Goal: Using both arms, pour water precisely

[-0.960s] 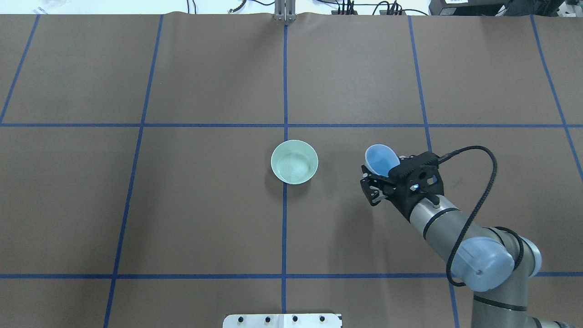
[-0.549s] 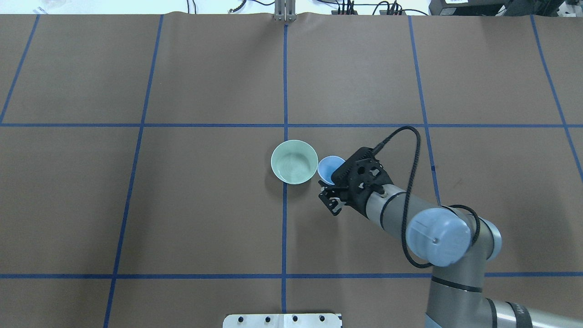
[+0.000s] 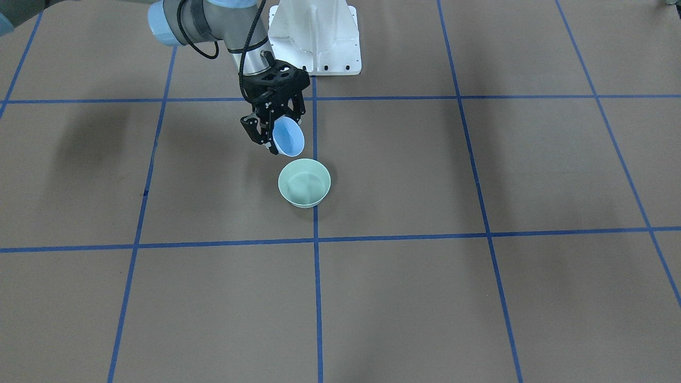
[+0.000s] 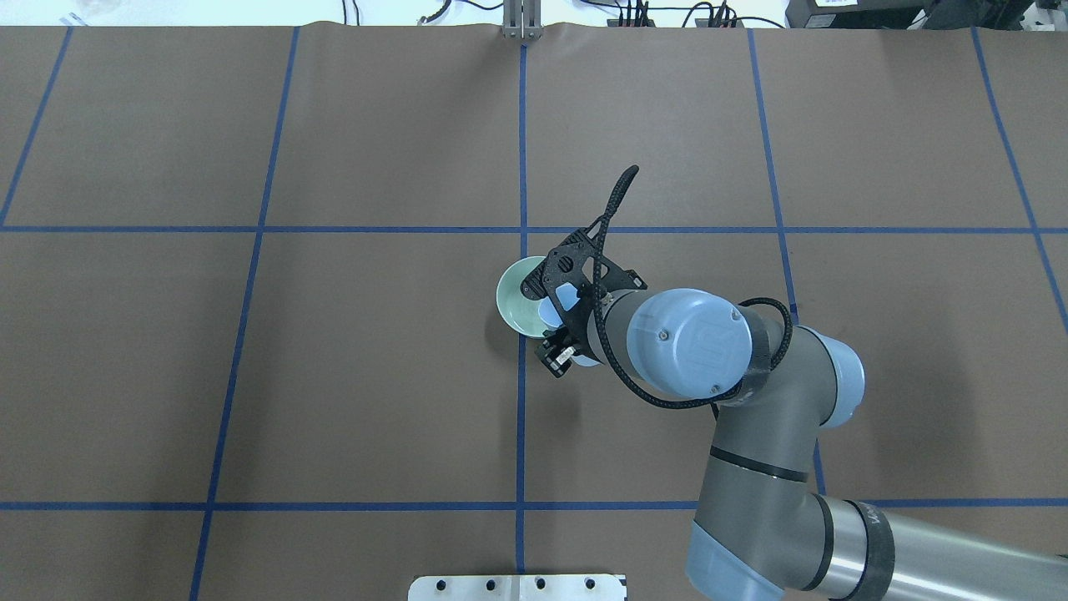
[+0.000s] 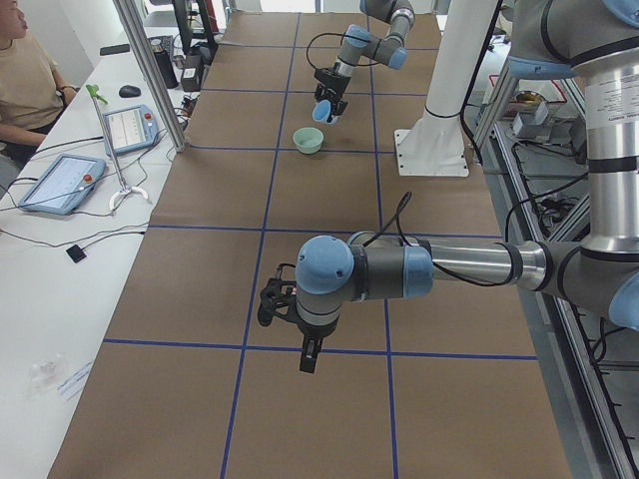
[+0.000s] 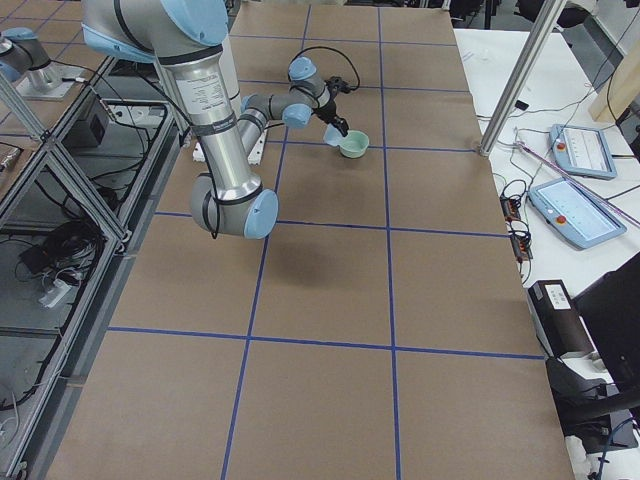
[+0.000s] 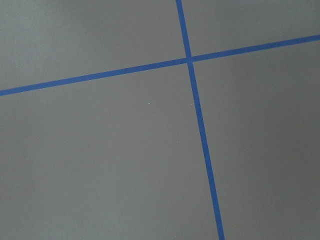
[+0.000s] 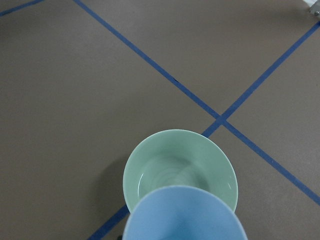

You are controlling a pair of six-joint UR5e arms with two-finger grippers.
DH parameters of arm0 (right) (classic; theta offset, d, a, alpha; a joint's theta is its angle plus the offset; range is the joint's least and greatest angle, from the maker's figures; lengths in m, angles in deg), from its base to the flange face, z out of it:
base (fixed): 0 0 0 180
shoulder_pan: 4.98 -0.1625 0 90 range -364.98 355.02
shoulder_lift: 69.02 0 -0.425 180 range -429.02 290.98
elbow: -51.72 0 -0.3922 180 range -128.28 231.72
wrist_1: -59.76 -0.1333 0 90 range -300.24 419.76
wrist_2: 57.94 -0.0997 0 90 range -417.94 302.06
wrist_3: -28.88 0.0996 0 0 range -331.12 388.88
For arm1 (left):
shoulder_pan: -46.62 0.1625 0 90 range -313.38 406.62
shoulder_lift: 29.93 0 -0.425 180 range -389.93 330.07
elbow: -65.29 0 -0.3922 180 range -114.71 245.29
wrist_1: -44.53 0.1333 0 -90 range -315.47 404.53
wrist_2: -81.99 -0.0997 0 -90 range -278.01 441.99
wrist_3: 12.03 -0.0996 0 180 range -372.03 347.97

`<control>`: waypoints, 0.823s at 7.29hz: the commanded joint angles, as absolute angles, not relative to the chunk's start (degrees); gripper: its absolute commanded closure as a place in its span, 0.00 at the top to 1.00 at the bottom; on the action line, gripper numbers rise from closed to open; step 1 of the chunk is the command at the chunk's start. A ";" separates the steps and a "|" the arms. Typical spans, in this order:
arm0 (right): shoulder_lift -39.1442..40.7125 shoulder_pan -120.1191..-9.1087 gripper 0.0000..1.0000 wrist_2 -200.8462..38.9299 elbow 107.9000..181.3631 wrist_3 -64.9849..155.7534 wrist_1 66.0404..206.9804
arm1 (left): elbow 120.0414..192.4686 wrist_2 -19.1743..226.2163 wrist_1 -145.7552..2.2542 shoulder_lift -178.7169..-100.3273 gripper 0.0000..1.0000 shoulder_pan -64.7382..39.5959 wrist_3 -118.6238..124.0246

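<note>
Overhead, we lose most of the blue cup (image 4: pixel 549 315) and part of the green bowl (image 4: pixel 512 300) beneath the right arm (image 4: pixel 686 342), its wrist view crops the cup, left gripper (image 5: pixel 266 304) out of the overhead picture

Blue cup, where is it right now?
In the front-facing view, the blue cup is tilted in the right pincer, a little left of centre. It is just above the green bowl, on the bowl's robot side.
</note>
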State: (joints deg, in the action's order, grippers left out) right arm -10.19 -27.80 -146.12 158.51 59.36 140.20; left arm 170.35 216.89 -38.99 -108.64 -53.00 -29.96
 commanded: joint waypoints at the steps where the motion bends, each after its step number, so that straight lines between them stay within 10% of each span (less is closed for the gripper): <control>1: -15.74 -29.50 0.00 -148.72 157.90 59.56 154.29 | 170.23 216.81 -39.05 -108.50 1.00 -53.22 -29.96; 6: -28.03 -30.21 0.00 -152.94 148.25 59.91 171.16 | 170.32 216.81 -39.06 -108.50 1.00 -55.24 -29.96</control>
State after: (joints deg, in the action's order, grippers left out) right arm -24.19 -30.14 -152.39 150.61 59.87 165.61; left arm 170.39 216.81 -39.05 -108.50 -55.01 -29.96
